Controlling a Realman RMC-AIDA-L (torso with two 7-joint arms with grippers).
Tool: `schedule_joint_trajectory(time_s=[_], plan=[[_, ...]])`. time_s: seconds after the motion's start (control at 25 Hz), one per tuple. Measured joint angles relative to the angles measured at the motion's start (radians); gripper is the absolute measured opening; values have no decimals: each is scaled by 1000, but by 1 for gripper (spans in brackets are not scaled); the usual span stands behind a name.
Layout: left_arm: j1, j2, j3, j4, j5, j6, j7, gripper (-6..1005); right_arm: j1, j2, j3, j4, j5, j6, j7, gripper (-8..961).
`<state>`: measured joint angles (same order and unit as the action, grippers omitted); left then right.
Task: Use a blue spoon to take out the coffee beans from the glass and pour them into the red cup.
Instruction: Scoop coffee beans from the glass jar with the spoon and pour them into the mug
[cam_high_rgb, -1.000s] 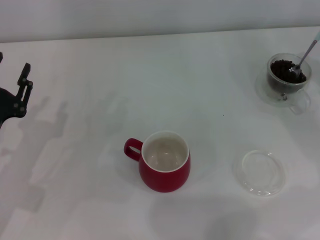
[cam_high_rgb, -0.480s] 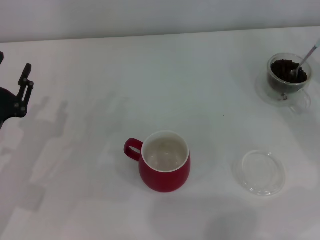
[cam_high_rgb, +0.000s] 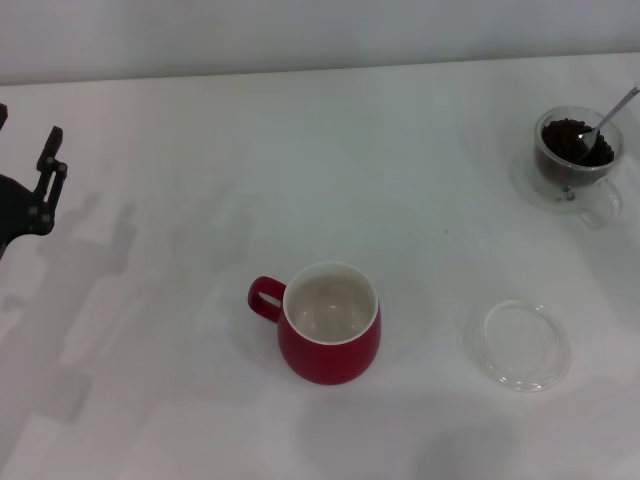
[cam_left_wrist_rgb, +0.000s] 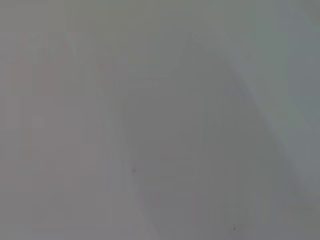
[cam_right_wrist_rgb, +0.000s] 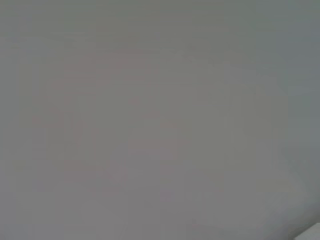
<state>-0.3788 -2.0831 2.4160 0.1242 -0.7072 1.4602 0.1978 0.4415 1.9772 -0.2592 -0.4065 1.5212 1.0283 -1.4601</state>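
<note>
One blue spoon dips into the glass.

Only left claw visible, head view, left edge. Matte black throughout. Slim finger link with small round pivot joints or screws along it, squared tip. Bulkier rounded black body behind, cut by frame edge. No markings or cables discernible.

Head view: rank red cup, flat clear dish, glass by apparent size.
1. red cup, largest, though nearest the camera.
2. flat clear dish, close behind; near tie.
3. glass, smallest, farthest away, so true size unsure.
</note>
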Motion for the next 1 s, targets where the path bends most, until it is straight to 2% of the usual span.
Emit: schedule_joint_trajectory(time_s=[0.2, 1.0], plan=[[0, 0, 0, 0, 0, 0, 1, 489, -10, -6, 0, 18, 29, 2, 17, 146], [6, -2, 0, 0, 0, -24, -2, 491, -36, -6, 2, 59, 93, 6, 92, 146]])
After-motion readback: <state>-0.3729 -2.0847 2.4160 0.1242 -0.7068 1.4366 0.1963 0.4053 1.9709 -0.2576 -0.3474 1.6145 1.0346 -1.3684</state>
